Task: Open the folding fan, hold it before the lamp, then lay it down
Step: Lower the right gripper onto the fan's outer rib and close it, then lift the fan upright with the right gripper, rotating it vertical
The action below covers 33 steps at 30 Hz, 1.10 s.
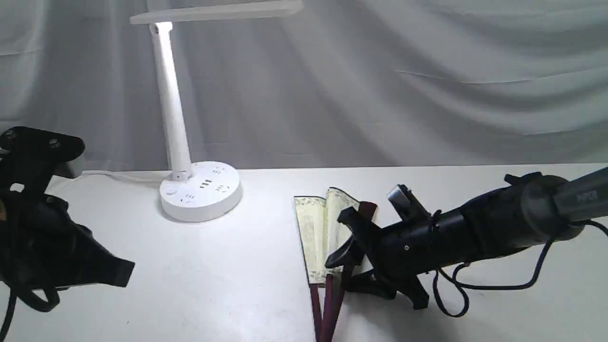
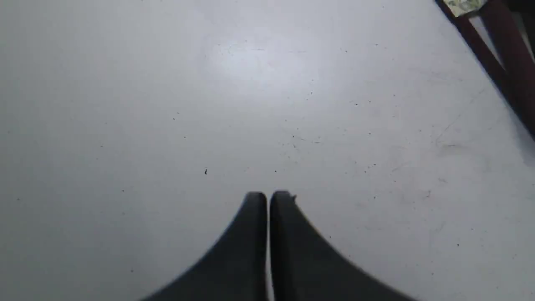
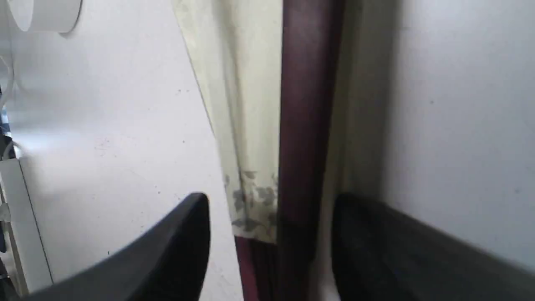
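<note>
On the table (image 1: pixel 213 285), right of centre and toward the near edge, the fan (image 1: pixel 317 232) lies flat and only partly spread. A few cream pleats show, and the maroon ribs run together toward the near edge. The right gripper (image 1: pixel 335 240) is low over it with its jaws wide, one either side of the fan's right guard. The right wrist view shows a gap between that guard and each finger (image 3: pixel 184 234), so nothing is gripped yet.

The lamp (image 1: pixel 173 118) stands well to the far left of the fan, its bar head reaching right above the table. The left gripper (image 1: pixel 126 273) hangs over bare table at the near left, its jaws pressed together on nothing.

I judge the opening barely begun. The full spread, the hold before the lamp and the laying down are all left to do.
</note>
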Tool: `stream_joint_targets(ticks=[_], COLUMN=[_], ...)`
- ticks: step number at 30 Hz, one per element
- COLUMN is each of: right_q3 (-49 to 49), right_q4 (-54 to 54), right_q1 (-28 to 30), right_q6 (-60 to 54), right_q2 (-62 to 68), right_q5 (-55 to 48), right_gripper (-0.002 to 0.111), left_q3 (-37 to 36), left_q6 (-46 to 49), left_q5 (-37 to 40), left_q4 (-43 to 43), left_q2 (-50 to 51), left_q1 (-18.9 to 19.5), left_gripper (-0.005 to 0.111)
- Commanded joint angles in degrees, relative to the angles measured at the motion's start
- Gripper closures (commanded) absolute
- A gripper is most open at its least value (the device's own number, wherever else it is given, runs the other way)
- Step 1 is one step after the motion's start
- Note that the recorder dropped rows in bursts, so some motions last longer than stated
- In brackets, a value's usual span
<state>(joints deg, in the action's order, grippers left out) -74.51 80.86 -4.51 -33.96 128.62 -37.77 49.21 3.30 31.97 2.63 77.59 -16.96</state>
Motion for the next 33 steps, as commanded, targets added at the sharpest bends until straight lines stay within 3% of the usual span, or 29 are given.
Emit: stream_joint_targets(ticks=[1,6,23,33], right_q3=[-0.29,-0.29,-0.29,-0.29], right_q4=[-0.36,-0.36,-0.36,5.52], right_q1=[-0.14,-0.14,-0.14,0.20], right_q6=[-0.64,-1.20,-4.80,-12.36], right_q2=[-0.22,-0.22,-0.22,-0.22], right_q5=[1.20,1.35,-1.32,-9.32], right_gripper=[0.062,0.065,0.107,0.108], left_q3=[0.42,0.42,0.42,0.42], left_q6=[-0.19,-0.19,-0.19,0.06], left_q5=[-0.22,-0.22,-0.22,-0.22], left_q4=[0.13,0.25,1.47,1.41], left_q2=[-0.12,-0.12,-0.12,-0.12], left_q1=[-0.42,-0.42,-0.42,-0.42], left_gripper=[0.107,0.107,0.107,0.107])
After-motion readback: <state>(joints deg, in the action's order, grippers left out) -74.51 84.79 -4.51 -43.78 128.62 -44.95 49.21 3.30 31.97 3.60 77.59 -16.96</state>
